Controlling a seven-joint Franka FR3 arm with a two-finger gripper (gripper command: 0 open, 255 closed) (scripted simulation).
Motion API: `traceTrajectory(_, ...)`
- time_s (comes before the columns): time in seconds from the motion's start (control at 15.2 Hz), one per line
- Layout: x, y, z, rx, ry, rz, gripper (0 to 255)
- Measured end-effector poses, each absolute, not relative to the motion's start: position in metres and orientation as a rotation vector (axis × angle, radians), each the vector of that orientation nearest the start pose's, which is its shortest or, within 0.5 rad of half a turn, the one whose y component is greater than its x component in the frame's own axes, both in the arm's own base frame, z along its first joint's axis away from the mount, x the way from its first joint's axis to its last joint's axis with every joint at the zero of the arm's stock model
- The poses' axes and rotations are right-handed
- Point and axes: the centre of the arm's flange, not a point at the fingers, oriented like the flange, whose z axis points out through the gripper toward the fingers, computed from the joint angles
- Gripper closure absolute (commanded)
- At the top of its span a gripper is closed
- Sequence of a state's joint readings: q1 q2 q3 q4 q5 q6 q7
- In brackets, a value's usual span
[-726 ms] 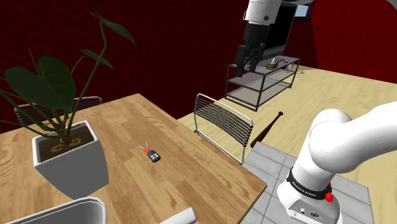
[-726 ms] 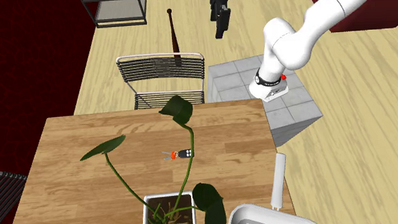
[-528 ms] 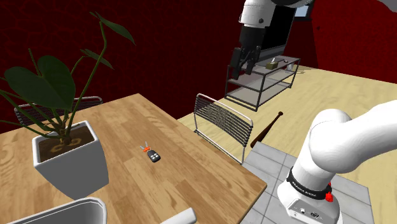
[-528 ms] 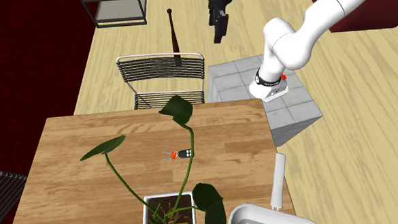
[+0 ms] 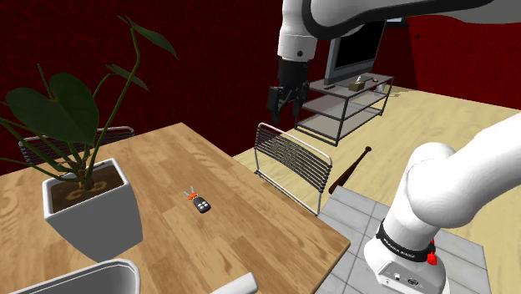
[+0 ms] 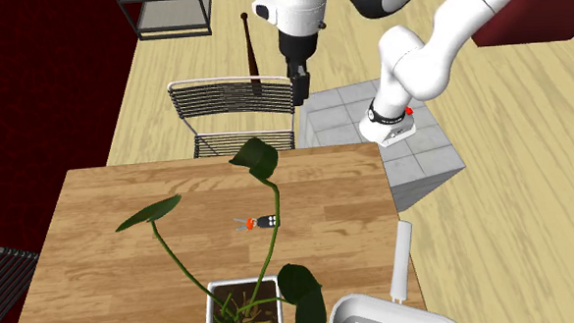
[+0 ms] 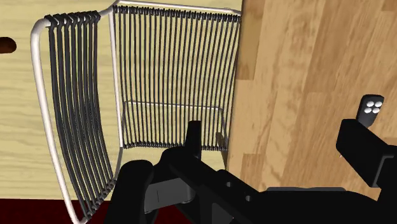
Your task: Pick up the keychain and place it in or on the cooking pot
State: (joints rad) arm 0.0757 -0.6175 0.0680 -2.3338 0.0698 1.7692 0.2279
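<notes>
The gripper (image 5: 285,98) is hanging in the air above the wire chair (image 5: 292,160), pointing down, and its two black fingers (image 7: 193,137) are standing apart with nothing between them. In the wrist view the chair's seat and back are lying under the gripper, and the table edge is showing beside the chair. The keychain (image 5: 200,203) is lying flat on the wooden table (image 5: 250,217), near the middle of it, well apart from the gripper. It is a small black fob with an orange-red part at one end. In the wrist view the fob (image 7: 370,109) is showing its white buttons just beyond one finger. The white pot (image 5: 75,276) is sitting at the table's near corner, beside a planter (image 5: 88,209) with a big green plant, apart from the keychain.
</notes>
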Motion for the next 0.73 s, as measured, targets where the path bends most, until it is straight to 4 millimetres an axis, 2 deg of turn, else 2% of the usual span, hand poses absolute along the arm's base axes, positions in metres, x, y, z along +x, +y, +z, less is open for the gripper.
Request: traceTrajectory(0.73,0.449,0.159,0.483,-3.096,0.142,-0.009,0)
